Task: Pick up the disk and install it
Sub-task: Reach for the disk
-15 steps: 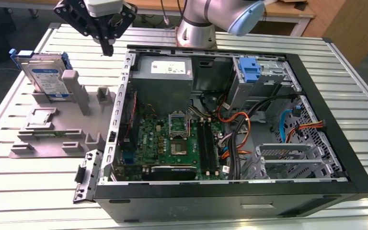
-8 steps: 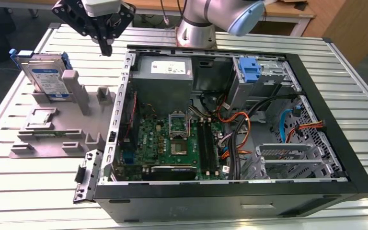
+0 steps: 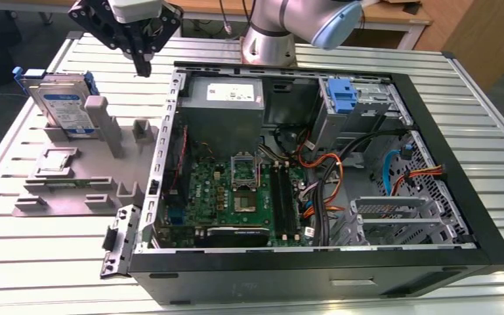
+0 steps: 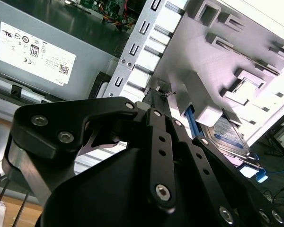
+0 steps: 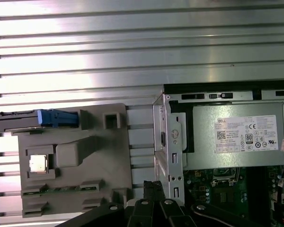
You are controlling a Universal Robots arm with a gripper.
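Observation:
The disk (image 3: 63, 105) stands on edge in a slot at the far end of a grey holder (image 3: 68, 180), on the exterior view's left. It has a white-and-blue label and blue rails. In the first wrist view the disk (image 5: 38, 117) shows edge-on, and in the second wrist view its label (image 4: 227, 135) shows behind a holder post. My gripper (image 3: 142, 65) hangs above the table between the holder and the computer case wall, to the right of the disk and apart from it. Both wrist views show the fingertips (image 5: 154, 185) (image 4: 158, 94) pressed together with nothing between them.
The open computer case (image 3: 168, 131) lies on the slatted metal table (image 3: 42, 262), with its power supply (image 3: 226, 98) near the gripper. A blue bracket (image 3: 344, 95) sits in the far drive bay, and a metal cage (image 3: 401, 216) with loose cables lies at the near right. The arm's base (image 3: 270, 39) stands behind the case.

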